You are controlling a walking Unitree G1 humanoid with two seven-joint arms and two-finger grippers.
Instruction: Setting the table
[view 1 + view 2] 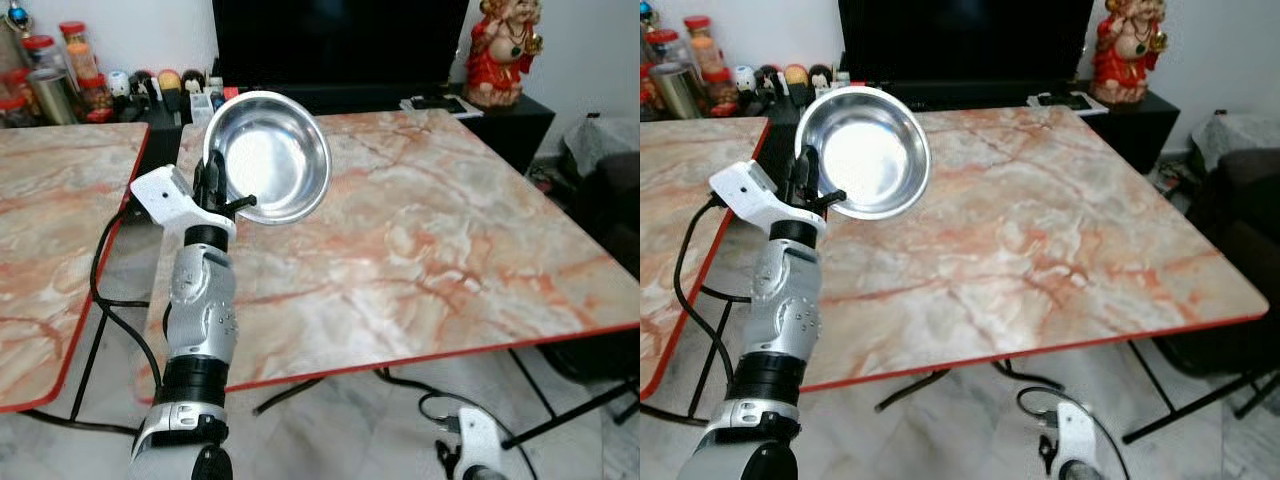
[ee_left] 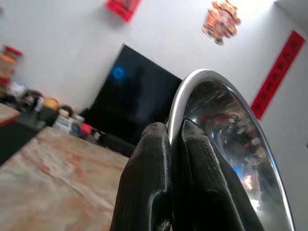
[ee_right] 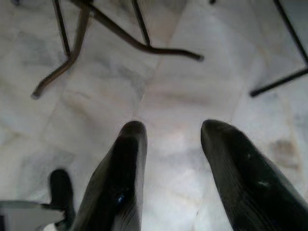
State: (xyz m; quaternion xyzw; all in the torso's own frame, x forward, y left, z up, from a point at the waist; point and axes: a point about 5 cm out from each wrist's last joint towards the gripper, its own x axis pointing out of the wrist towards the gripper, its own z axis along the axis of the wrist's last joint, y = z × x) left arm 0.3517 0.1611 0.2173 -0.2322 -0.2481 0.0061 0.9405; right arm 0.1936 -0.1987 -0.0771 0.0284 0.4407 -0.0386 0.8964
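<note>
A shiny steel bowl [image 1: 272, 152] is held tilted on edge above the near-left part of the marble-patterned table [image 1: 430, 250], its hollow facing me. My left gripper [image 1: 213, 190] is shut on the bowl's left rim, arm raised from below. In the left wrist view the two black fingers [image 2: 159, 183] pinch the bowl's rim [image 2: 192, 86]. My right gripper [image 3: 171, 144] hangs low beside the table, fingers open over the white floor, holding nothing.
A second marble table [image 1: 50, 220] stands at the left, a narrow gap between the two. Jars and small bottles [image 1: 60, 70] crowd the back left. A black TV [image 1: 340, 45] and a red figurine [image 1: 502, 50] stand behind. Table legs [image 3: 120, 33] cross the floor.
</note>
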